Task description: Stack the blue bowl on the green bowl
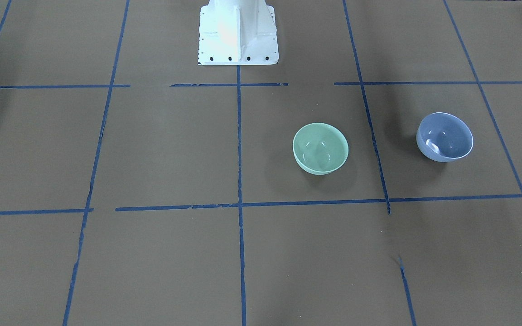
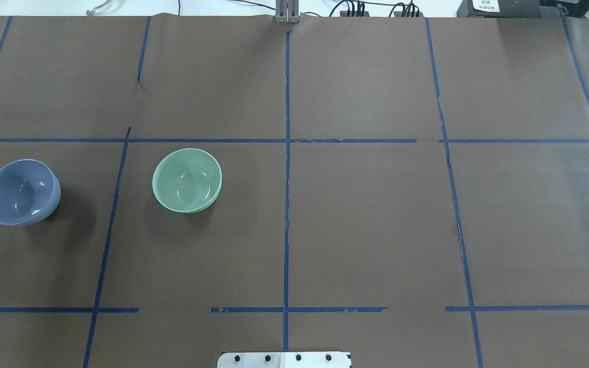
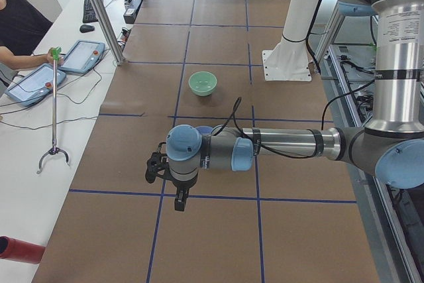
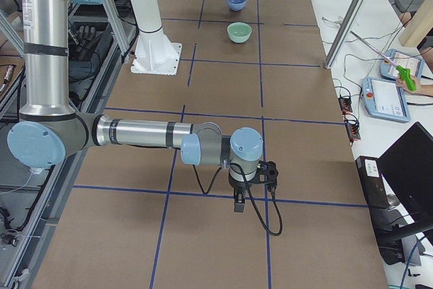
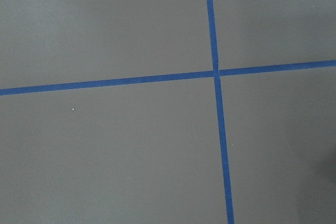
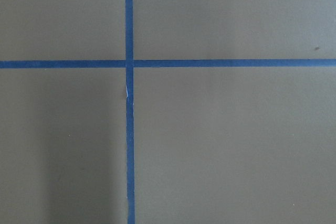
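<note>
The blue bowl (image 2: 21,192) stands upright and empty at the table's left in the overhead view. The green bowl (image 2: 187,180) stands upright and empty about a bowl's width to its right, apart from it. Both also show in the front view, blue bowl (image 1: 445,136) and green bowl (image 1: 320,148). My left gripper (image 3: 156,167) shows only in the exterior left view, high over the table, with the blue bowl (image 3: 204,128) mostly hidden behind the arm. My right gripper (image 4: 268,170) shows only in the exterior right view, far from both bowls. I cannot tell whether either is open or shut.
The white robot base (image 1: 238,34) stands at the table's middle edge. Blue tape lines (image 2: 287,204) cross the brown table cover. An operator with a grabber stick (image 3: 53,107) and teach pendants (image 3: 81,56) is on the side bench. Both wrist views show only table and tape.
</note>
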Available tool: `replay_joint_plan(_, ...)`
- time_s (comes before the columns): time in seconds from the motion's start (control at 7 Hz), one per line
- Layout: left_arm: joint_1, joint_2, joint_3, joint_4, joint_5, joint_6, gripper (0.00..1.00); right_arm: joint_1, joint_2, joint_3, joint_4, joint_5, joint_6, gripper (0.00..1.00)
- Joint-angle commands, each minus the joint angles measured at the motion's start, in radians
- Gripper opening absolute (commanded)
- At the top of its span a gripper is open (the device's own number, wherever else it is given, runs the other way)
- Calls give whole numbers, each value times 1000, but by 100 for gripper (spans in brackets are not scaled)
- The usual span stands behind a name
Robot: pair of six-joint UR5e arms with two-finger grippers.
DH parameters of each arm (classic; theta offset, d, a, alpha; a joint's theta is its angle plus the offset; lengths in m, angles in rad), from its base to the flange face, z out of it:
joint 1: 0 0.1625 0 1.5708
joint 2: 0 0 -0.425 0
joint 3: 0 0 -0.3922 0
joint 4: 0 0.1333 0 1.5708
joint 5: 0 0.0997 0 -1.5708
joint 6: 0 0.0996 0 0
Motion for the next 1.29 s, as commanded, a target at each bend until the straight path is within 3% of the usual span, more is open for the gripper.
replay_joint_plan(0.0, 152, 66, -52, -249, 35, -373, 100, 0, 0, 0, 0, 0, 0, 100)
replay_joint_plan(0.43, 317, 122, -62, -461, 37, -668, 100, 0, 0, 0, 0, 0, 0, 100)
replay_joint_plan(0.71, 467, 122, -91, -495, 107, -830, 100, 0, 0, 0, 0, 1, 0, 100)
replay_joint_plan(1.14, 572, 105, -37, -529, 129, -892, 100, 0, 0, 0, 0, 2, 0, 100)
